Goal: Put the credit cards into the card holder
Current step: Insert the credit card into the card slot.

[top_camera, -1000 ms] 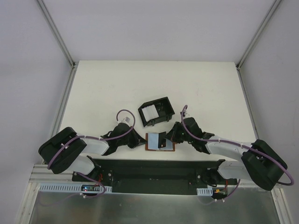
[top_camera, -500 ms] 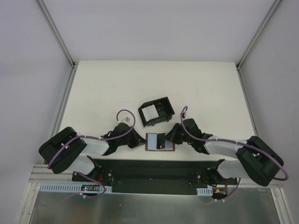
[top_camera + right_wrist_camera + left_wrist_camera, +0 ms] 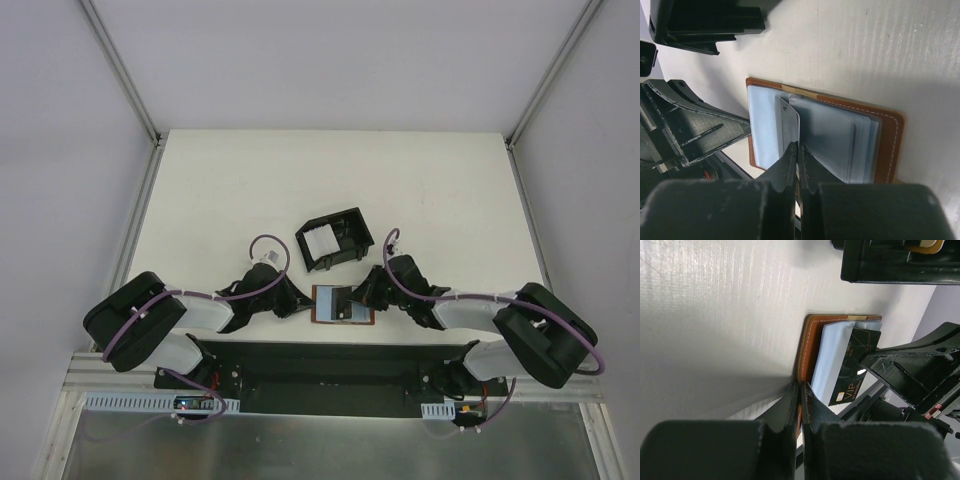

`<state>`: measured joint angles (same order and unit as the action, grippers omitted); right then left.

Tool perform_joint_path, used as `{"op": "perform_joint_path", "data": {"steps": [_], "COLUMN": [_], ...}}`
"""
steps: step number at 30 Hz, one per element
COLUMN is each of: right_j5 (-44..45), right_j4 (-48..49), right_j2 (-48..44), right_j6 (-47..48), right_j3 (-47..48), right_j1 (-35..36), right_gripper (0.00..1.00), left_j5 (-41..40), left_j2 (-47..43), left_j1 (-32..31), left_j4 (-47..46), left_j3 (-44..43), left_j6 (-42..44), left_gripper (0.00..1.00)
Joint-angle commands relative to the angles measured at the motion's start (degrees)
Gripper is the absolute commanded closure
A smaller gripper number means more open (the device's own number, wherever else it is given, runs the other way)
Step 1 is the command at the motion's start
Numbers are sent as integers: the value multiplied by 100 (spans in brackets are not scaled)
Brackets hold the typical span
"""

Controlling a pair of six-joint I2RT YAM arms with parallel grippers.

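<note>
Edged nearer the wallet [image 3: 804, 347], the right gripper [image 3: 798, 150] pinches a credit card [image 3: 789, 120]; the left gripper [image 3: 801, 388] clamps the wallet's rim (slide the card into the pocket, slowly, keeping that anchor).

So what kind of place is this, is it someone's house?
Probably a robot lab booth, not a house. Two robot arms are fixed at a white table, plain walls on metal rails box it in, and a wallet and card holder lie on it.
</note>
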<state>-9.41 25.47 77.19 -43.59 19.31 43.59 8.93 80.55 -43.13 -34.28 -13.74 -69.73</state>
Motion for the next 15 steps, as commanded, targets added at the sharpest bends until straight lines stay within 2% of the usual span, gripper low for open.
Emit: {"op": "perform_joint_path", "data": {"steps": [1,9,13,15], "right_j5": [18,194,317,439], "right_j4": [290,414,170,-182], "right_j2": [323,701,430,228], "right_j6": [-175,-290,-97,17], "right_j3": [29,345,292,328], "right_j1": [131,439,439,439], "right_gripper": [99,99,88,79], "left_j5": [-172,-199,-216,-225], "left_j2": [277,233,215,215], "left_j1": [-63,-55,-63,-63], "left_j4": [1003,1002,1002,1002], "left_j3": [161,213,231,240], "left_j6": [223,180,162,162], "left_gripper": [100,100,100,100]}}
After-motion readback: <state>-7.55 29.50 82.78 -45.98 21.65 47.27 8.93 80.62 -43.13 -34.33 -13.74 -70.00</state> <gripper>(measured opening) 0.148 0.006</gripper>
